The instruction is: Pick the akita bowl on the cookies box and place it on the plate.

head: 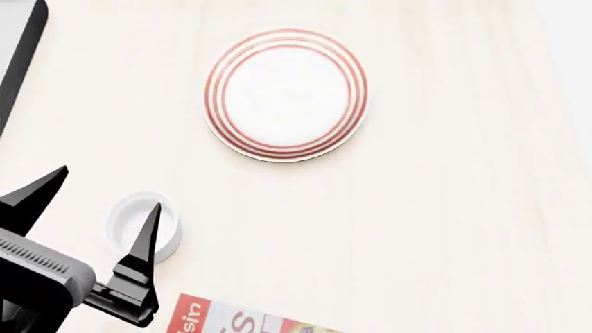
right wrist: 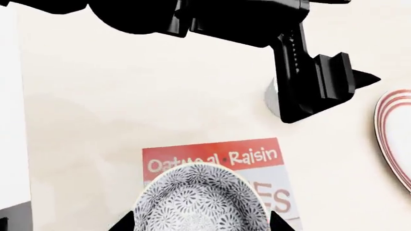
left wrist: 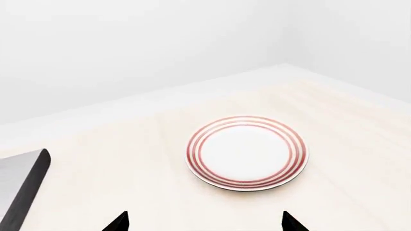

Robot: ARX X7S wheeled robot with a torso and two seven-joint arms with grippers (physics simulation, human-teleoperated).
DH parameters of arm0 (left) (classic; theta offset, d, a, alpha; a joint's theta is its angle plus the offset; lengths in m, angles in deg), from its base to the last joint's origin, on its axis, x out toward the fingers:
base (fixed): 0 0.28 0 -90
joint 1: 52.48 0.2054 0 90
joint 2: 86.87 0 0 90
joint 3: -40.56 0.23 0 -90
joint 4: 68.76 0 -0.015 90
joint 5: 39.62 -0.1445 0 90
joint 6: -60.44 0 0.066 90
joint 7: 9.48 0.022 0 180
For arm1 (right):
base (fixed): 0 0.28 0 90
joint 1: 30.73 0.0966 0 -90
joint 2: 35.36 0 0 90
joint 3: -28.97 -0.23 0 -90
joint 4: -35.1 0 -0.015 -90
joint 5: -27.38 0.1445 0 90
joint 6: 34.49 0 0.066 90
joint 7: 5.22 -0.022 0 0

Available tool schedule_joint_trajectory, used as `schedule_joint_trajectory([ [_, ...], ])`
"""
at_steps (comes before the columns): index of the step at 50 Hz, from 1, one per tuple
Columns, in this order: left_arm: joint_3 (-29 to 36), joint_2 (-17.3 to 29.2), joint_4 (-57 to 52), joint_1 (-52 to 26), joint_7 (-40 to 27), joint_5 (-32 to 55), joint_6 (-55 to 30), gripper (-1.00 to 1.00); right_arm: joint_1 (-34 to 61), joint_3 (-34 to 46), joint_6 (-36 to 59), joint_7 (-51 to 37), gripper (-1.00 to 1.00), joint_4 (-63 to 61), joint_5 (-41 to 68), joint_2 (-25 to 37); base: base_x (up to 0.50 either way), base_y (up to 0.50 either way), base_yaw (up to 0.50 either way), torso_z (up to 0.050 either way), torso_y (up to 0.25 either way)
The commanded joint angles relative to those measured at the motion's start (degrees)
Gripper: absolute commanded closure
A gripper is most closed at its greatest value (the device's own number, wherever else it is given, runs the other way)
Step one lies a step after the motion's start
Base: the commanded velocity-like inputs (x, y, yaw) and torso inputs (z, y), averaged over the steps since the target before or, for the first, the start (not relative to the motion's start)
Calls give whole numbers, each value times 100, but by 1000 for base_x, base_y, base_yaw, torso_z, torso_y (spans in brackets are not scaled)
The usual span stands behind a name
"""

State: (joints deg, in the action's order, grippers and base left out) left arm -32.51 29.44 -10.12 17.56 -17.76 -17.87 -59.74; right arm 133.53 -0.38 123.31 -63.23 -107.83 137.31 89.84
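Open left gripper [head: 107, 201] hovers over pale wooden table [head: 444, 208]; right gripper has a white bowl between its fingers.

A small plain white round cup [head: 138, 225] stands at the lower left of the head view on a pale, light-wood tabletop [head: 444, 208] that fills most of that frame. A dark, black-edged flat slab with a grey top [head: 19, 48] runs along the upper left edge of the head view, well apart from the cup, and shows again at the lower left of the left wrist view [left wrist: 19, 185]. Behind the far edge of the tabletop in the left wrist view rises a plain white wall [left wrist: 160, 38].
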Motion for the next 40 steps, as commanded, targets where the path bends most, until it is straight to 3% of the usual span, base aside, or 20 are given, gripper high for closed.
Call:
schedule_joint_trajectory([
  [1, -117, -86, -37, 22, 143, -86, 29, -100, 7, 263, 32, -140, -100, 304, 15, -537, 0, 0, 0, 0, 0],
  [40, -125, -25, -42, 78, 76, -85, 125, -100, 20, 1510, 193, -673, -100, 1256, 544, -872, 0, 0, 0, 0, 0],
])
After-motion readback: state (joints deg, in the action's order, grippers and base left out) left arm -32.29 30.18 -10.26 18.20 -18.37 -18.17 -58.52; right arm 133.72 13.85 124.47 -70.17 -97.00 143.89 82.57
